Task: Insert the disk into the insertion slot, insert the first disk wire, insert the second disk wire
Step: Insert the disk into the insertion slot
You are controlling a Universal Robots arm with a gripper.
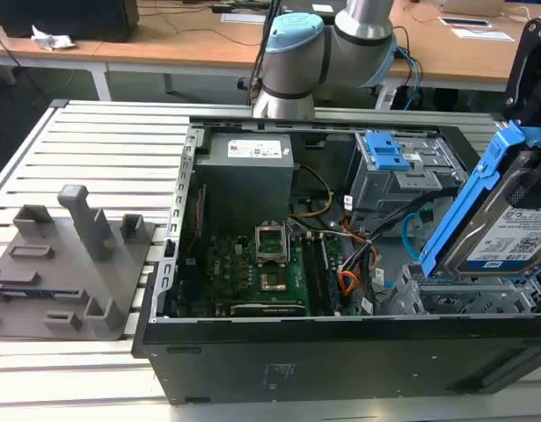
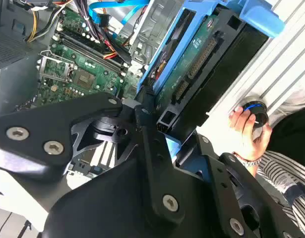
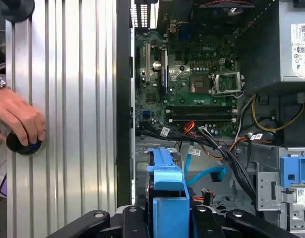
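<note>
**Disk held tilted over its bay, not yet seated**

A slatted metal worktop (image 1: 103, 149) carries an open black computer case (image 1: 340, 352), lying on its side with its inside facing up. The robot arm (image 1: 327, 44) rises behind the case. Inside are the grey power supply (image 1: 248, 171) and the green motherboard (image 1: 261, 264).

The disk (image 1: 508, 220) is up in the air at the exterior view's right, above the near corner of the case. Its long axis stands steeply tilted, with the blue carrier's lower end down near the insertion slot (image 1: 428, 294). The slot lies directly beneath the disk. Whether the two touch I cannot tell, but I judge the disk is not yet in.

The tool (image 3: 168, 220) is closed on the disk's blue carrier, with a black finger on either side of it in the first wrist view.

Behind the slot stands the taller grey cage (image 1: 411, 180) with its blue latch (image 1: 384, 151). A loose blue cable (image 3: 207, 174) and a bundle of orange and black wires (image 1: 349, 272) lie beside the bay, neither plugged into the disk.

A grey moulded fixture (image 1: 72, 264) sits on the worktop close beside the case, at the exterior view's left. A person's hand (image 3: 21, 119) rests on a round black knob (image 3: 24, 144) on the slats beside the case.

White printed labels sit on the disk, the power supply and the grey cage.
</note>
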